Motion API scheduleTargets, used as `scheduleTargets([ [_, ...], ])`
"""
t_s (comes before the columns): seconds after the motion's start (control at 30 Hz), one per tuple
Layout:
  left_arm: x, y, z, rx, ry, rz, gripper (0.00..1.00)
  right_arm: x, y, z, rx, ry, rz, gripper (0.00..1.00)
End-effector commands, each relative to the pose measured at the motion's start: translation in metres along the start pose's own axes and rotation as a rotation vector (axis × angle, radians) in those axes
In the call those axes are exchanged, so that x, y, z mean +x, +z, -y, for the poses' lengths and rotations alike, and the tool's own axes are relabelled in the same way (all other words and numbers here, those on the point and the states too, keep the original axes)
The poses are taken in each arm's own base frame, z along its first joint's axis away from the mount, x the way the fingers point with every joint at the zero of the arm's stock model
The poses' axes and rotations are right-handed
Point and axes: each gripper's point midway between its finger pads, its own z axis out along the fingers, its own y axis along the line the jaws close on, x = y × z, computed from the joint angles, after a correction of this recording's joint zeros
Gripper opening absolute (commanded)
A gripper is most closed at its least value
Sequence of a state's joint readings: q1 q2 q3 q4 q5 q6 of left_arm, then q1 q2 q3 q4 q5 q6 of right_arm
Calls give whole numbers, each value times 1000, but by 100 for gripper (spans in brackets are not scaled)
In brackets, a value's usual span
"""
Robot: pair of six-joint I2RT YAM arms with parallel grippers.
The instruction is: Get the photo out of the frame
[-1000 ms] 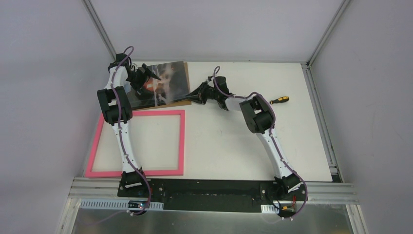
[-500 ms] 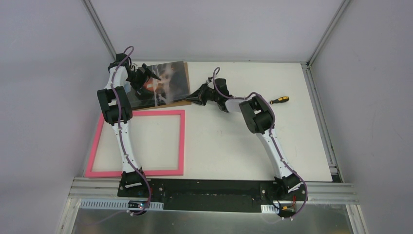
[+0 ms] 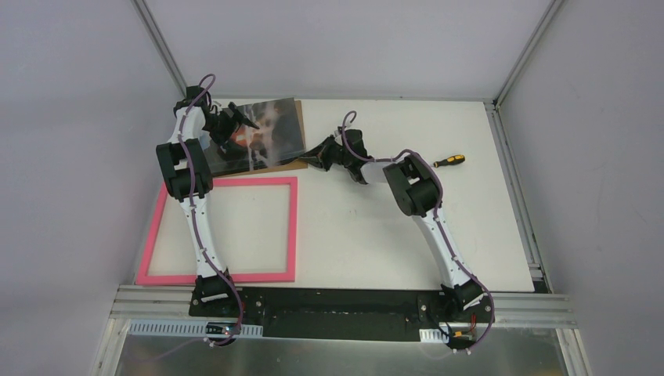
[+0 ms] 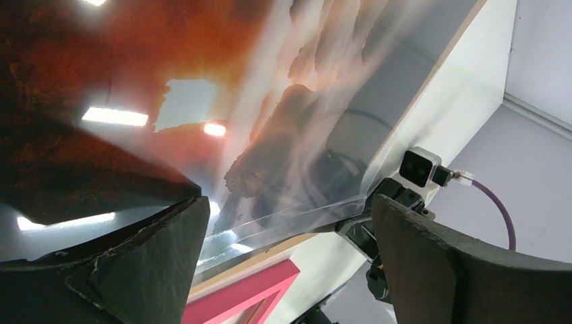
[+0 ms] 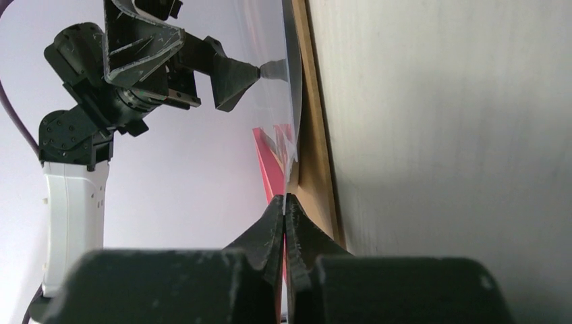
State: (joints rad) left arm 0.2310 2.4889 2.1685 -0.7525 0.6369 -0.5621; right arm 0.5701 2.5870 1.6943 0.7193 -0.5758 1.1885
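The photo (image 3: 262, 129) lies on its brown backing board (image 3: 294, 164) at the far left of the table, under a clear glossy sheet. The pink frame (image 3: 291, 227) lies flat and separate, nearer to me. My right gripper (image 3: 308, 160) is shut on the near right corner of the clear sheet (image 5: 291, 101) and holds it slightly above the board (image 5: 313, 162). My left gripper (image 3: 237, 123) is open, hovering close over the photo (image 4: 202, 101) and holding nothing. The left wrist view shows the lifted sheet edge (image 4: 290, 223) and a frame corner (image 4: 253, 290).
A screwdriver (image 3: 449, 160) with a yellow and black handle lies on the white table (image 3: 376, 235) to the right of my right arm. Grey walls and metal rails close in the table at the back and sides.
My right wrist has turned slightly at the sheet's corner. The left arm, photo and frame have not moved.
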Motion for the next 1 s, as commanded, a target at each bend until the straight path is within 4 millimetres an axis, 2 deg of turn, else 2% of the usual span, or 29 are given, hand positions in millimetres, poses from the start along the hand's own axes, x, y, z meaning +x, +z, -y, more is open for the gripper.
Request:
scheduleTargets([
  [0.0,17,10,-34,-93,-15,-62,98,3,-2,43,190,160,60,0],
  [0.13,11,-6,-15,-56,20,-29,99,8,-3,24,179,134,50,0],
  [0.27,8,-30,9,-17,48,13,99,14,-13,6,206,144,43,0],
  [0.4,14,-53,30,6,74,44,99,20,-19,-10,241,187,41,0],
  [0.57,28,-71,46,3,147,68,99,24,-23,-24,272,260,47,0],
  [0.7,44,-82,53,-6,205,72,98,25,-24,-31,322,323,50,0],
  [0.83,62,-92,50,-31,236,73,98,25,-28,-48,335,333,50,0],
  [0.97,84,-102,48,-57,288,70,98,30,-32,-47,373,452,28,0],
])
